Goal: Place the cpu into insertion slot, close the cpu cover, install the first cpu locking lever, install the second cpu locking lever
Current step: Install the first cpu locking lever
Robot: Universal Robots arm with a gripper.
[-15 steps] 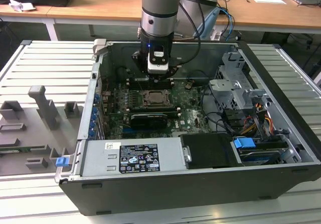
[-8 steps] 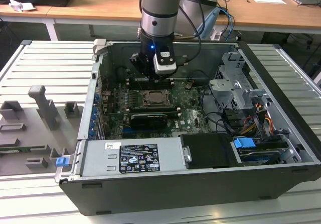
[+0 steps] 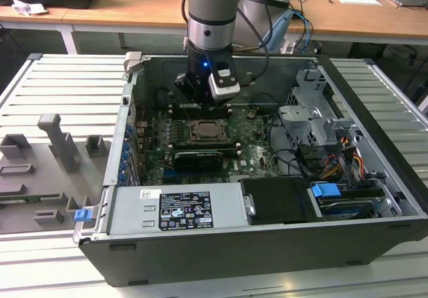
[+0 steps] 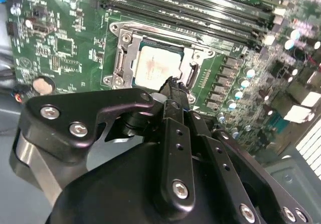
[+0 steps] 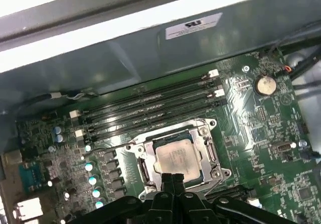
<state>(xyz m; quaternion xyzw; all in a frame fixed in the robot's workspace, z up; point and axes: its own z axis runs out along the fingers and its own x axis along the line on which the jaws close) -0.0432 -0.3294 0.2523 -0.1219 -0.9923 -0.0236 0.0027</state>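
Observation:
The cpu, a pale silver square chip, lies in the insertion slot on the green motherboard. The silvery cpu cover lies flat around it, and the chip shows through its window. My gripper hovers just above the socket's edge. Its black fingers are pressed together and hold nothing. In the exterior view the gripper hangs inside the open case, just behind the socket. I cannot tell how the locking levers stand.
Long black memory slots run beside the socket. A black graphics card lies in front of it. A grey power supply fills the case's near side. Drive cage and cables sit at the exterior view's right.

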